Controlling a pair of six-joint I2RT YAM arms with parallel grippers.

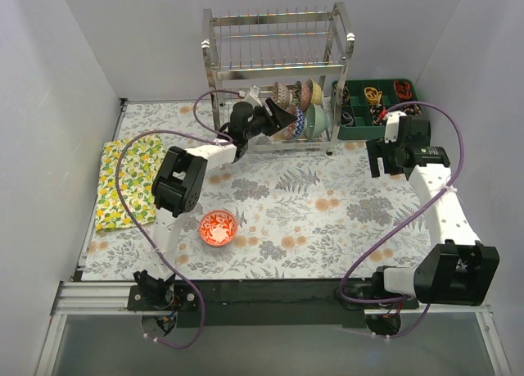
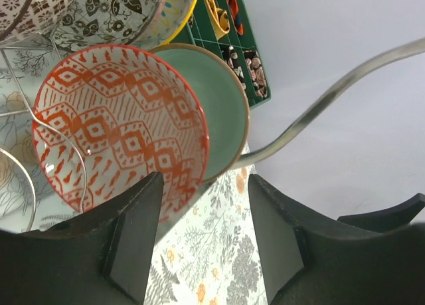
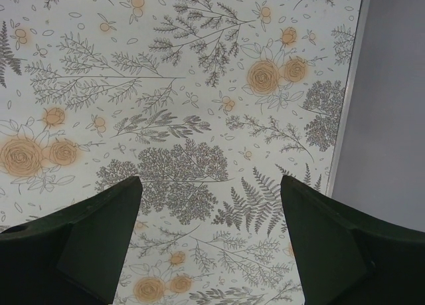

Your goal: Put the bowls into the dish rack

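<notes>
The chrome dish rack (image 1: 278, 42) stands at the back centre with several bowls upright in its lower tier. My left gripper (image 1: 277, 118) reaches into that tier. In the left wrist view it (image 2: 206, 180) is open, and the rim of the orange-red patterned bowl (image 2: 119, 125) lies against its left finger (image 2: 133, 238). That bowl stands among the rack wires (image 2: 319, 102), next to the pale green bowl (image 2: 222, 112). Behind them are the dark grey patterned bowl (image 2: 113, 12) and the yellow bowl (image 2: 174, 12). A red patterned bowl (image 1: 219, 227) sits on the table near the left arm. My right gripper (image 1: 383, 165) (image 3: 211, 182) is open and empty above the floral cloth.
A green compartment tray (image 1: 377, 107) with small items stands right of the rack; it also shows in the left wrist view (image 2: 229, 26). A lemon-print cloth (image 1: 127, 179) lies at the left edge. White walls close in three sides.
</notes>
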